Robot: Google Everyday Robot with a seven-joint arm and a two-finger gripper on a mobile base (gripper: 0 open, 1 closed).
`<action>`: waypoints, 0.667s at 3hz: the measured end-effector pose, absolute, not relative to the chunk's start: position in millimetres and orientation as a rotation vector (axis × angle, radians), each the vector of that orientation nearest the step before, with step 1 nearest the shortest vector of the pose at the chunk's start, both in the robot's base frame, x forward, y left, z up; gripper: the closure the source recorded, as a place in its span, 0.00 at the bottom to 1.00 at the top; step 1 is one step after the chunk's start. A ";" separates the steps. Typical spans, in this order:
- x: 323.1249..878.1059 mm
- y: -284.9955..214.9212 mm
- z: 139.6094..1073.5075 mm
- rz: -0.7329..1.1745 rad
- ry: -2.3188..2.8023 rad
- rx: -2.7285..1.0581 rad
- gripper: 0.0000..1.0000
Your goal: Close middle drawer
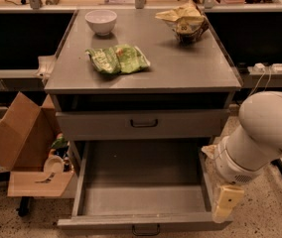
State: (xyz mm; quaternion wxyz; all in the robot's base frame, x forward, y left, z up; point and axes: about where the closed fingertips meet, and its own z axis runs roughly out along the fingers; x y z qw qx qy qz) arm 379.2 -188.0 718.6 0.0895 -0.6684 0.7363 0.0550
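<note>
The middle drawer (141,185) is pulled far out of the grey cabinet, low in the camera view. Its inside is plain grey with nothing in it. Its low front panel (101,222) faces me, with a small black handle (146,229) at the centre. Above it sits a drawer with a taller front panel (144,124), pushed in. My white arm (260,133) comes in from the right. My gripper (227,203), a cream-coloured piece, hangs just outside the drawer's right front corner, beside the right side wall.
On the cabinet top (180,68) lie a white bowl (101,21), a green snack bag (118,58) and a crumpled brown bag (184,19). An open cardboard box (19,143) with a cup (54,163) in it stands on the floor to the left.
</note>
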 end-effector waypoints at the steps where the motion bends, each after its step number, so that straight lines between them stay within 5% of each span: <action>1: 374.8 -191.1 675.0 0.185 2.191 -2.002 0.00; 2: 361.8 -196.3 602.8 0.249 2.166 -2.009 0.17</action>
